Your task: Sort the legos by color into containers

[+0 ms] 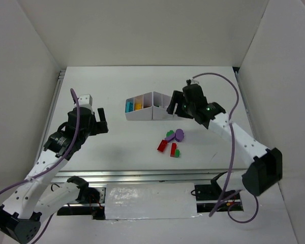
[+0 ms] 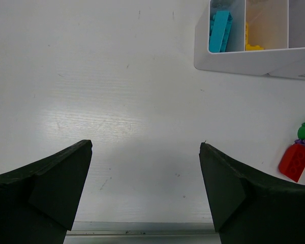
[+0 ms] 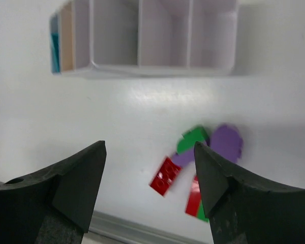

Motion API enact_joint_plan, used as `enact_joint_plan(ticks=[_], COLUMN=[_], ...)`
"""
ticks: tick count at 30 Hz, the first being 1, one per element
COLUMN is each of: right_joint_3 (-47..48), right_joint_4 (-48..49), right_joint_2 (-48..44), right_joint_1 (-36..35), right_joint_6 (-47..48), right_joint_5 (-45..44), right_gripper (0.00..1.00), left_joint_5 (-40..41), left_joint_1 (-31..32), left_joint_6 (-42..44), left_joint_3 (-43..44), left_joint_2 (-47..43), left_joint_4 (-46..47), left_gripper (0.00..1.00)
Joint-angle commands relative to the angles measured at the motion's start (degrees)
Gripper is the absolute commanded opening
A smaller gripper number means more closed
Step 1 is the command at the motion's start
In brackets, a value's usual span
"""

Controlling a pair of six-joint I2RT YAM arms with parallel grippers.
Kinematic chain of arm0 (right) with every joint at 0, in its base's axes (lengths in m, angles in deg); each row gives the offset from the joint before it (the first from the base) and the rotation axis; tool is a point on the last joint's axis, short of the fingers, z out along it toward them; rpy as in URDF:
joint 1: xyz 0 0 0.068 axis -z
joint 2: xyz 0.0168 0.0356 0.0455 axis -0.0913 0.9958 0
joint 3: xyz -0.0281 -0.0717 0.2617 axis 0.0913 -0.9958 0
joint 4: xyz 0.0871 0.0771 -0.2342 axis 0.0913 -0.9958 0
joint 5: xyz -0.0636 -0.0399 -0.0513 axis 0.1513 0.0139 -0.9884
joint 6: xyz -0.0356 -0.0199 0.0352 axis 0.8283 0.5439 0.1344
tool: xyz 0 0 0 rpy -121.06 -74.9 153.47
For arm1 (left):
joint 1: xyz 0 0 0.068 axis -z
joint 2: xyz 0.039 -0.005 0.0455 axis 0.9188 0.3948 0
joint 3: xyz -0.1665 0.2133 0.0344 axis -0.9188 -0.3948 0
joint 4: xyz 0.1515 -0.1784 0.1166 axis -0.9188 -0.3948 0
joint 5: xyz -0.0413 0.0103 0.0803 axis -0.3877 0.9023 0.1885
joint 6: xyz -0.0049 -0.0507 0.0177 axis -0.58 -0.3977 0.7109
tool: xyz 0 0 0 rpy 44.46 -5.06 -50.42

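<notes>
- Fingers (image 2: 51, 183) of the left gripper (image 2: 145, 147) stand spread wide, released, with only bare worktop between them.
- Left gripper (image 1: 99, 122) sits over the left part of the worktop (image 1: 117, 152), well apart from the tray and from the loose bricks.
- Fingers (image 3: 71, 178) of the right gripper (image 3: 149, 147) are apart, nothing grasped. Worktop and loose bricks show through the gap.
- Right gripper (image 1: 174, 107) is at the right end of the white organizer tray (image 1: 142, 115) in the top view. It does not touch the tray.
- Tray lies about mid-worktop, a little toward the far edge, its compartments side by side.
- Leftmost compartment holds a light blue brick (image 1: 128, 106), lying lengthwise in the left wrist view.
- Next compartment to the right holds a yellow brick (image 1: 138, 106).
- Loose bricks cluster on the worktop on the near side of the tray's right half.
- Green brick (image 1: 170, 134) lies beside the purple brick (image 1: 180, 134), both nearest the tray. A flatter purple piece (image 3: 183, 158) shows under the green one's edge in the right wrist view.
- Red brick (image 1: 162, 146) lies just nearer, on the cluster's left.
- Second red brick (image 1: 173, 149) lies on the cluster's near-right side, with a small green brick (image 1: 177, 152) against it.
</notes>
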Motion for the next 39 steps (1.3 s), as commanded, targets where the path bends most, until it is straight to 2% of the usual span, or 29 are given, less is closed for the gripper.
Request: enact_joint_plan(ticks=[1, 2, 6, 9, 16, 24, 33, 36, 39], right_joint_3=[-9.3, -12.9, -17.6, -20.6, -24.3, -23.9, -27.0, -27.4, -27.1], right_joint_4=[-2.6, -3.7, -8.6, -9.1, -5.9, -5.1, -2.8, -1.5, -0.7], right_joint_2=[-7.3, -9.0, -13.8, -14.0, -7.9, 0.6, 5.2, 7.2, 6.9], right_joint_1=[-3.1, -4.1, -11.0, -13.4, -14.6, -17.1, -17.3, -17.3, -17.3], right_joint_6=[-3.5, -5.4, -11.7, -14.2, -15.7, -18.6, -19.7, -20.2, -19.7], right_joint_5=[-5.6, -6.8, -15.7, -15.3, -11.0, -12.3, -12.9, -13.1, -12.7], right_gripper=[0.78, 0.78, 0.79, 0.75, 0.68, 0.65, 0.60, 0.49, 0.19], left_joint_5=[-0.7, -0.9, -1.7, -2.3, -3.3, -5.1, -6.4, -6.8, -7.3], left_joint_1=[-0.8, -0.9, -1.4, -1.4, -1.4, -1.4, -1.4, -1.4, -1.4], left_joint_6=[0.9, 0.9, 1.0, 1.1, 1.5, 2.2, 2.4, 2.5, 2.5], left_joint_3=[1.0, 1.0, 1.0, 1.0, 0.6, 0.7, 0.6, 0.5, 0.4], left_joint_2=[0.1, 0.1, 0.5, 0.9, 1.3, 1.6, 0.7, 0.8, 1.0], left_joint_4=[1.6, 1.7, 1.6, 1.8, 2.1, 2.3, 2.6, 2.8, 2.9], left_gripper=[1.00, 1.00, 0.99, 1.00, 1.00, 1.00, 1.00, 1.00, 1.00])
